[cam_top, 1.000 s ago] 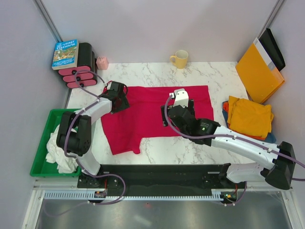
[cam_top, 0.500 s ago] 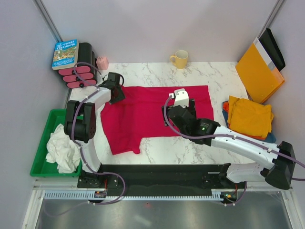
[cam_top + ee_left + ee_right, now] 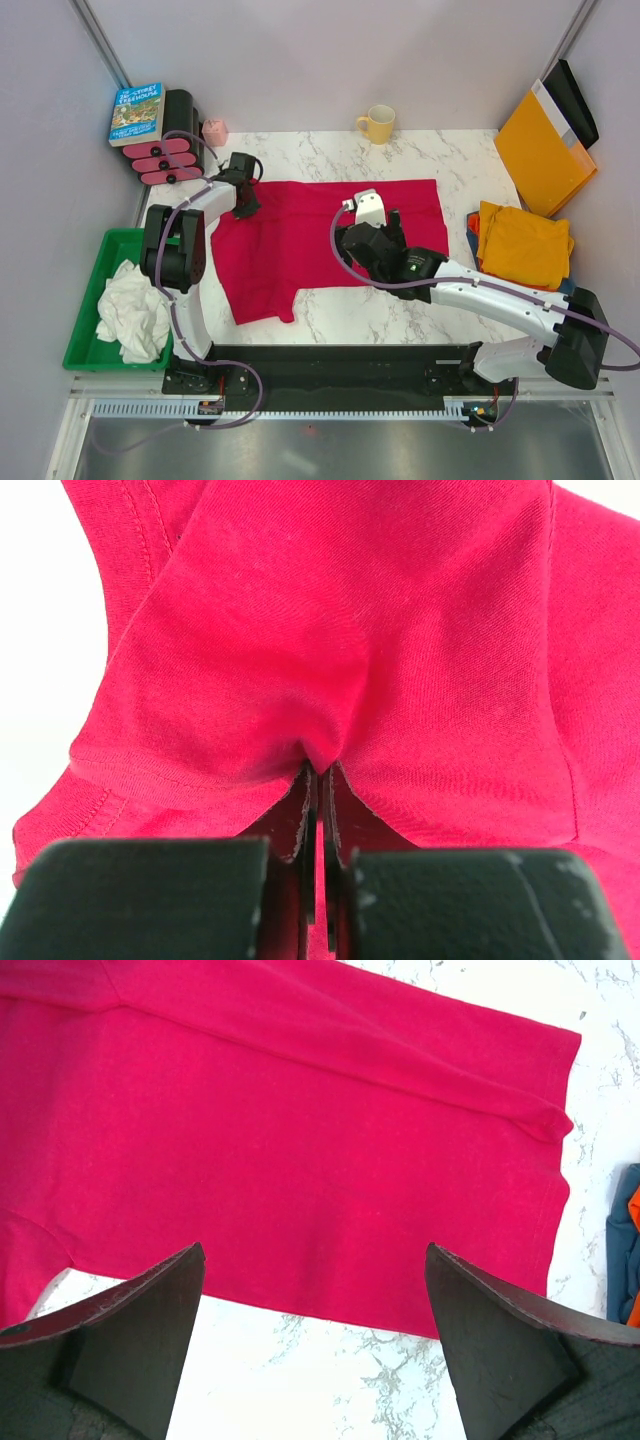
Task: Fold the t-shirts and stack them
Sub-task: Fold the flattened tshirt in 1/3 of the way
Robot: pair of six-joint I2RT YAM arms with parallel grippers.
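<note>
Red t-shirt [image 3: 330,235], top view: spread flat and unfolded across the middle of the table [image 3: 330,150], one sleeve pointing at the near edge from its left end.
Left gripper [image 3: 243,195], top view: down on the far left corner of the red t-shirt, close to the table's far left corner.
Right gripper [image 3: 368,230], top view: over the middle of the red t-shirt, nothing in it.
Yellow t-shirt [image 3: 522,245], top view: folded, on top of a pile at the table's right edge, more folded cloth showing beneath.
White t-shirt [image 3: 135,315], top view: crumpled in the green bin [image 3: 85,300] just off the table's left edge.
Left gripper [image 3: 318,780], left wrist view: pressed together, pinching a small peak of the red t-shirt [image 3: 400,630], creases fanning away from the pinch.
Right gripper [image 3: 312,1255], right wrist view: spread wide and holding nothing, above the near edge of the red t-shirt [image 3: 300,1140], which lies smooth here.
Blue t-shirt [image 3: 620,1245], right wrist view: a sliver at the border, low in the pile.
Done: several shirts folded and stacked, by the look of the pile.
Left: red t-shirt gripped at one corner but not yet folded or stacked; white t-shirt not yet laid out.
Progress: probably past halfway.
</note>
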